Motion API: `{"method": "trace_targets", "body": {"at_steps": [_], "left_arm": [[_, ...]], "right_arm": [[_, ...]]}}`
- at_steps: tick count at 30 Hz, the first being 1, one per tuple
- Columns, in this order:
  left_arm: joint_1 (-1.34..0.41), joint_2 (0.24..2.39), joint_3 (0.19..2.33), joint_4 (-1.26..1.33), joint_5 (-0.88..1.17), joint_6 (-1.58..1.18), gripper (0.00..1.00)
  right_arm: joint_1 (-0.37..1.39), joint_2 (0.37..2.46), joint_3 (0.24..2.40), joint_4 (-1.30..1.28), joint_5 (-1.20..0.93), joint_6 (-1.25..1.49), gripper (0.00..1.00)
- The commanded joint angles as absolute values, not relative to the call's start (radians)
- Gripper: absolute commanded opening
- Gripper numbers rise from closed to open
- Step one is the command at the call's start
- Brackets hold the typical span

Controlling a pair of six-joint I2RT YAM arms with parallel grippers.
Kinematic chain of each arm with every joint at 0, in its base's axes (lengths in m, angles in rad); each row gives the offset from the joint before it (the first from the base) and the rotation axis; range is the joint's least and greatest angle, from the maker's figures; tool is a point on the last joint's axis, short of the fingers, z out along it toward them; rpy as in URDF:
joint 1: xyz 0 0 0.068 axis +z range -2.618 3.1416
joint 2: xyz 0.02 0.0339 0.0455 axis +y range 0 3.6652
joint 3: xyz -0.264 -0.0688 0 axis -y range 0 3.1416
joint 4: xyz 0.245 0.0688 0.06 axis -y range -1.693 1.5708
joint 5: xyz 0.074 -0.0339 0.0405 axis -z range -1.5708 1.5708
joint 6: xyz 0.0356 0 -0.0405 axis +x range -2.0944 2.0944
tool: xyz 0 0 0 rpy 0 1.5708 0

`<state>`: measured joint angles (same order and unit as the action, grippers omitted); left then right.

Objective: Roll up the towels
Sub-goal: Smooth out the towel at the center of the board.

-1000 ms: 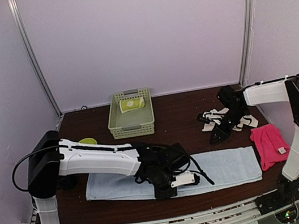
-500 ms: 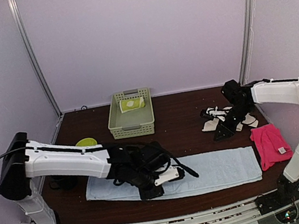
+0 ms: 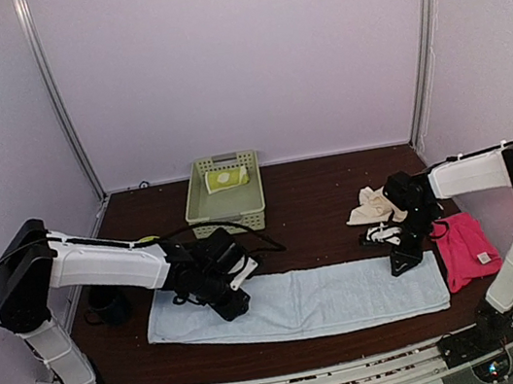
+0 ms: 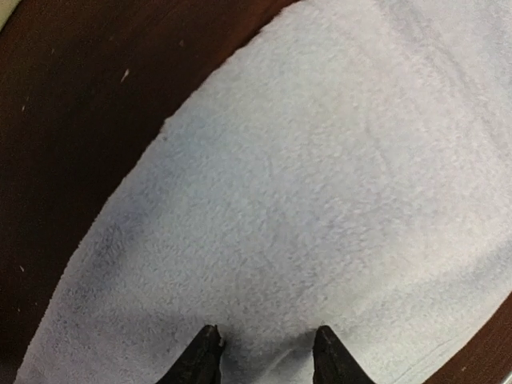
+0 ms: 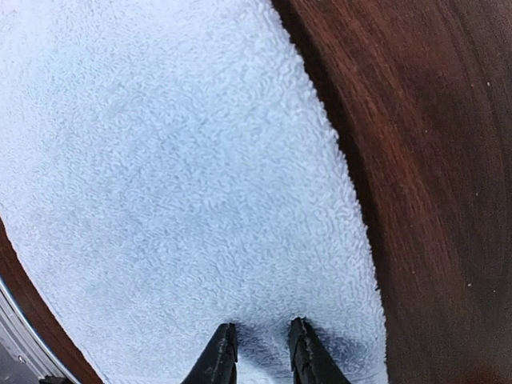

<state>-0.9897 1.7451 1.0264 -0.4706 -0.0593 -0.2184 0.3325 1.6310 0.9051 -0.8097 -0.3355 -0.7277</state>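
Pink towel (image 3: 463, 251) only in top view

The left gripper (image 3: 233, 301) slid leftward along the blue towel (image 3: 353, 296). The right gripper (image 3: 406, 261) left the cream towel (image 3: 372, 204) for the blue one's right end

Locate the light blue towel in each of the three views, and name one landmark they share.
Top external: the light blue towel lies spread flat across the lower centre.
Left wrist: the towel fills the frame from lower left to upper right.
Right wrist: the towel covers the left and centre.
Shared landmark: the dark brown table, which borders the towel's edge in every view.
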Motion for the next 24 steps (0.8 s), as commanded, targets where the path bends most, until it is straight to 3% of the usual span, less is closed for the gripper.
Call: {"method": "trace_targets", "body": {"at_steps": [1,7,14,20,23,24], "left_arm": [[-0.943,1.747,0.982,-0.498,-0.113,-0.325,0.42],[-0.924,1.631,0.846,-0.496,-0.057,-0.358,0.46],[-0.925,1.52,0.874,-0.481,-0.011,-0.326,0.47],[-0.875,1.442,0.887,-0.576,-0.096,-0.374,0.5],[-0.836,1.447,0.871,-0.615,-0.103,-0.414,0.42],[-0.831,1.45,0.863,-0.626,-0.103,-0.428,0.35]], "right_arm": [[0.338,1.694,0.841,-0.803,-0.202,-0.785,0.26],[0.336,1.686,0.763,-0.786,-0.101,-0.783,0.26],[0.335,1.62,0.801,-0.858,-0.168,-0.785,0.26],[0.336,1.527,0.901,-0.974,-0.245,-0.801,0.27],[0.336,1.519,0.943,-1.002,-0.273,-0.802,0.27],[0.336,1.521,0.948,-1.001,-0.274,-0.8,0.27]]}}
